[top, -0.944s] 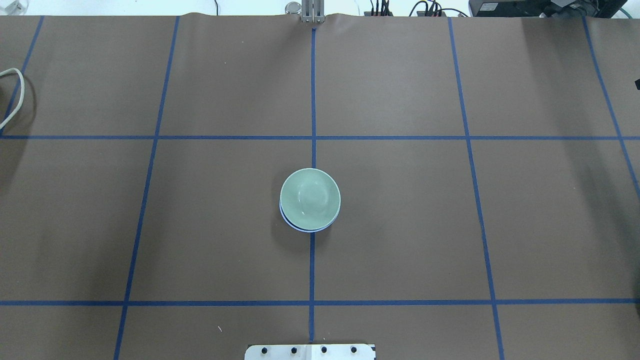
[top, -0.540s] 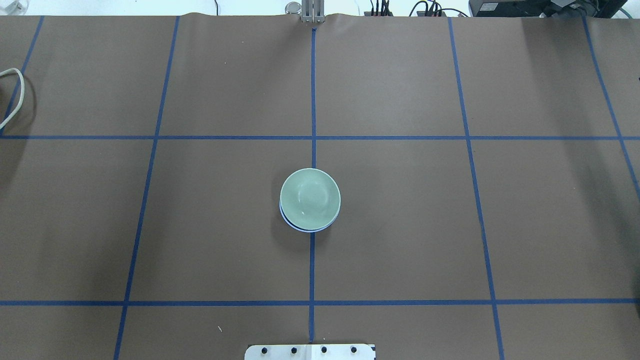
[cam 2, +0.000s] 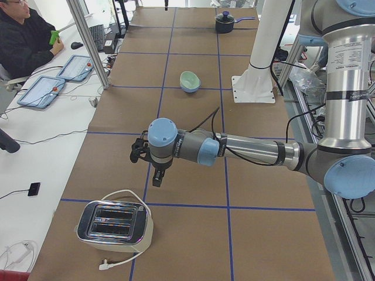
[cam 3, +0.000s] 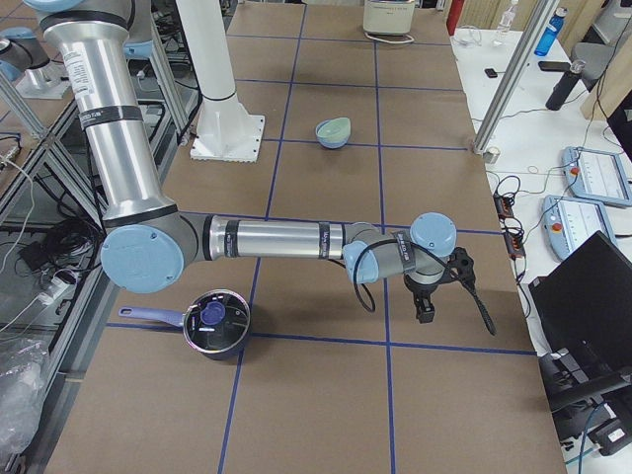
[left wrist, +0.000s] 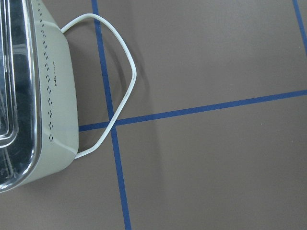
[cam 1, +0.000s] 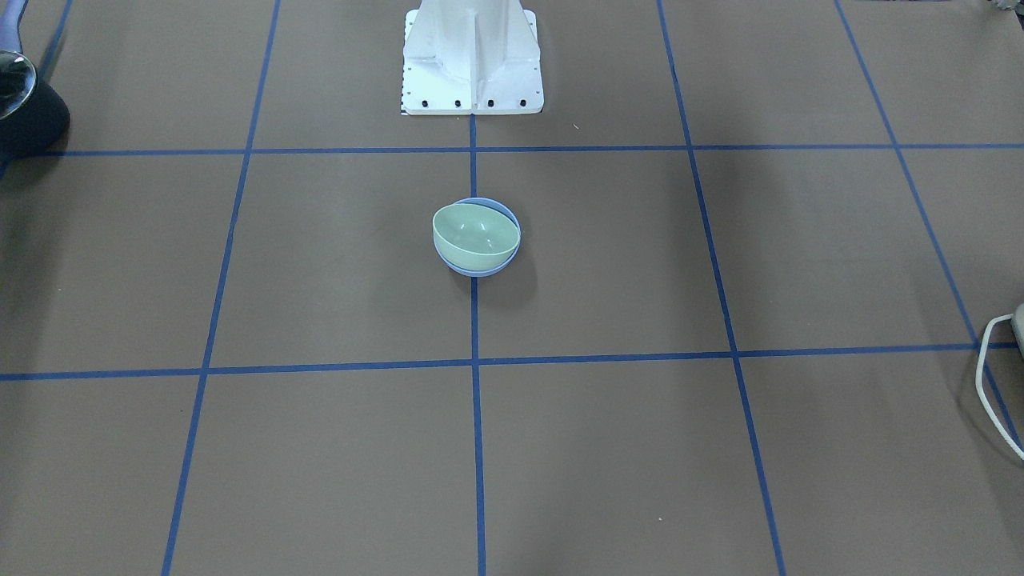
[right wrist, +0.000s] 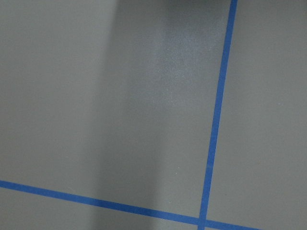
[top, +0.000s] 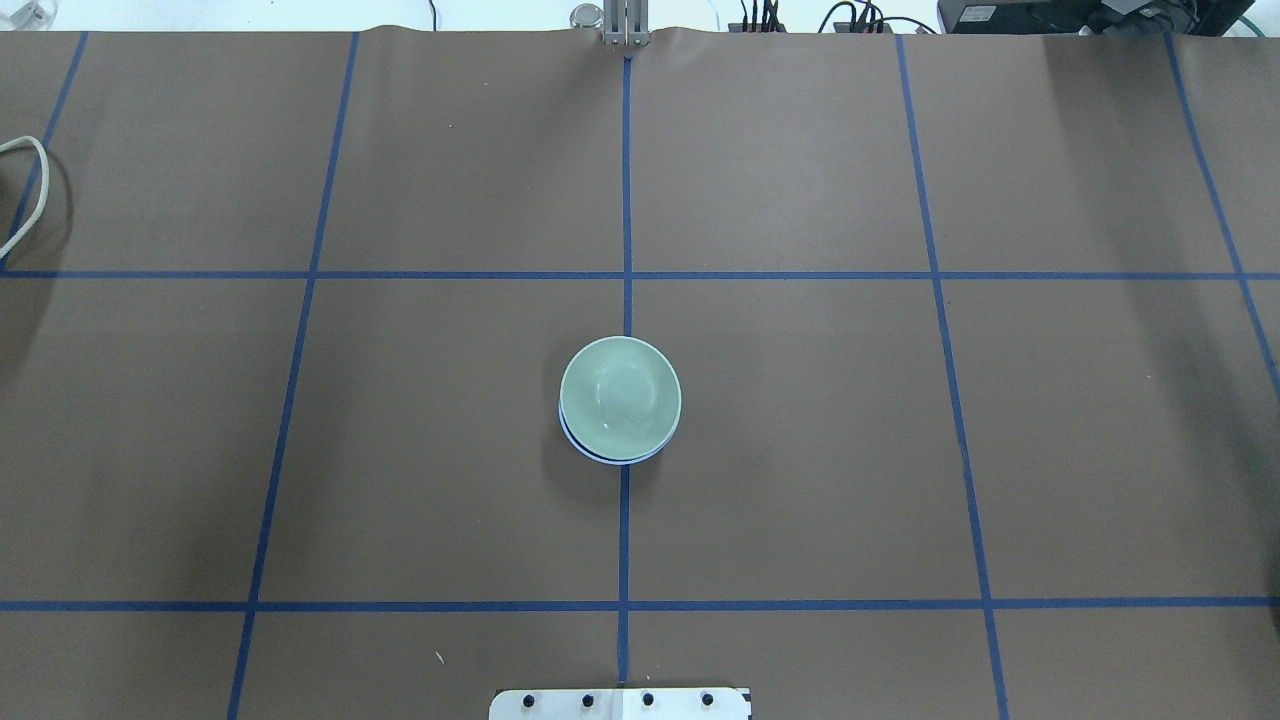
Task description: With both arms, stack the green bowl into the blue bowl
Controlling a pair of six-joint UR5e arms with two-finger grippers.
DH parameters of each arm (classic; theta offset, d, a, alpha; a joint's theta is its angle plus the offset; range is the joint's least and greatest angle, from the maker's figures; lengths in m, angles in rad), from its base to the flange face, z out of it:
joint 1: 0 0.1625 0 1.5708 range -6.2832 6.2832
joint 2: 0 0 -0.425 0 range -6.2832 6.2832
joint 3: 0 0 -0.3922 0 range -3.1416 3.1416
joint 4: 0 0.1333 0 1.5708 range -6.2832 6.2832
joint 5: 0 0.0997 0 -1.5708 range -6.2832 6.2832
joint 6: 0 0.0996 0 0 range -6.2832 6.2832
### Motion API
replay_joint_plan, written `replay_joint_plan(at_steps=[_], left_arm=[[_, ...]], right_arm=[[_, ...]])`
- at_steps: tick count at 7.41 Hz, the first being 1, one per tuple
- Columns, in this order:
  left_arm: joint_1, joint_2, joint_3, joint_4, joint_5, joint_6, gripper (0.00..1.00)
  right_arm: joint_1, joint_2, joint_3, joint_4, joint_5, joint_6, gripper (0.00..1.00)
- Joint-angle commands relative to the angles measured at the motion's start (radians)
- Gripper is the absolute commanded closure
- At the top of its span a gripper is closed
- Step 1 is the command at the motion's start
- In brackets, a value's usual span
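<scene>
The pale mint-green bowl (top: pixel 620 395) sits mouth-up inside the periwinkle blue bowl (cam 1: pixel 476 272), nested a little askew so a crescent of blue rim shows. The pair stands mid-desk (top: pixel 800 450) on the centre tape line. The left arm (cam 2: pixel 246 149) and the right arm (cam 3: pixel 276 239) stretch out low, well apart from them.

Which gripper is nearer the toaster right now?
Left. The left gripper hangs over the table close beside the toaster; the right gripper is at the table's opposite end, by the lidded saucepan.
</scene>
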Motion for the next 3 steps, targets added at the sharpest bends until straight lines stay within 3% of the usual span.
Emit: replay_joint_plan(at_steps=[1, 3], left_arm=[[0.000, -0.001, 0.000, 0.001, 0.000, -0.001, 0.03], [0.000, -0.001, 0.000, 0.000, 0.000, -0.001, 0.03]], right_arm=[[-0.001, -0.001, 0.000, 0.000, -0.001, 0.000, 0.00], [-0.001, -0.004, 0.000, 0.000, -0.001, 0.001, 0.00]])
